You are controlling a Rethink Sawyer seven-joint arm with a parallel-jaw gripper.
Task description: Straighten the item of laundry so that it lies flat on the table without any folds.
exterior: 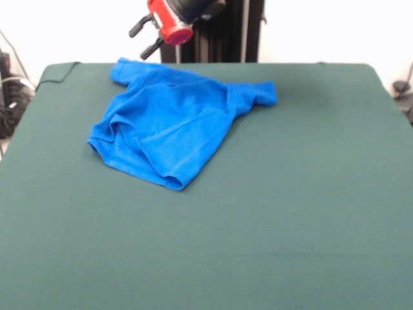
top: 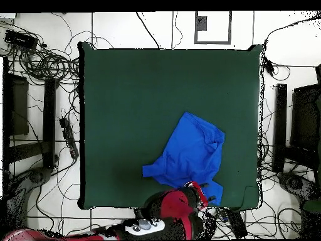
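Gripper hangs above the T-shirt, fingers spread, empty; shirt rumpled, next needs an edge grasp.

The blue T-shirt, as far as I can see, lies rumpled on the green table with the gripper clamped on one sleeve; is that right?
Not quite: the T-shirt does lie rumpled on the green table, but the gripper holds nothing. The front view shows it raised above the table's far edge, apart from the cloth.
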